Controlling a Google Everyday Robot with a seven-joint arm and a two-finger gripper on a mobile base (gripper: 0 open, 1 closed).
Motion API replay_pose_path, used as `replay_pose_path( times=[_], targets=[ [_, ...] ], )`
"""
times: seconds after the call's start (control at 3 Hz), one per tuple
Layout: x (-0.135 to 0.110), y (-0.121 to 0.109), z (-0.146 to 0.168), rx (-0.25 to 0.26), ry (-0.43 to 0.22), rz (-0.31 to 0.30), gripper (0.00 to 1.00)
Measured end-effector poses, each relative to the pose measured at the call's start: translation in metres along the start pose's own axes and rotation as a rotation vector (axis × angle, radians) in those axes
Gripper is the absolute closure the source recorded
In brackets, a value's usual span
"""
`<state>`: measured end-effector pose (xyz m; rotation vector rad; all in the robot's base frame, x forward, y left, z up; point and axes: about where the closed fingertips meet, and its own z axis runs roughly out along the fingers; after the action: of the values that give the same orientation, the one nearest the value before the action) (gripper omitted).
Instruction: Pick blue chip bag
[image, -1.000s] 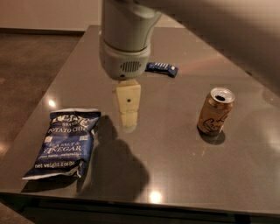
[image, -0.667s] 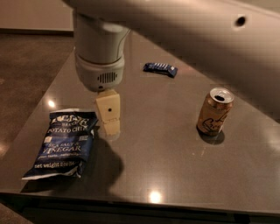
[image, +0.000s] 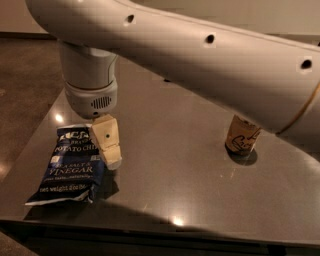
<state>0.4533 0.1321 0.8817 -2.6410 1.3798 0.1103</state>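
The blue chip bag (image: 70, 167) lies flat on the grey table (image: 175, 195) at the front left, its white lettering facing up. My gripper (image: 110, 159) hangs from the big white arm (image: 200, 55) and is low over the bag's upper right edge, overlapping it in the view. I cannot tell whether it touches the bag.
A tan drink can (image: 241, 141) stands at the right of the table, its top hidden behind my arm. The table's front edge runs just below the bag. Dark floor lies to the left of the table.
My arm and gripper have moved left and down, from above the table's middle to the bag's right edge. The arm now covers the small snack bar at the back.
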Motion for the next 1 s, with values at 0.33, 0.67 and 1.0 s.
replay_pose_path(
  times=[0.33, 0.67, 1.0],
  targets=[
    [-0.005, -0.003, 0.019, -0.038, -0.008, -0.035, 0.0],
    [-0.009, 0.0, 0.033, -0.083, -0.01, -0.068, 0.02],
    [-0.01, 0.002, 0.039, -0.107, -0.003, -0.074, 0.24]
  ],
)
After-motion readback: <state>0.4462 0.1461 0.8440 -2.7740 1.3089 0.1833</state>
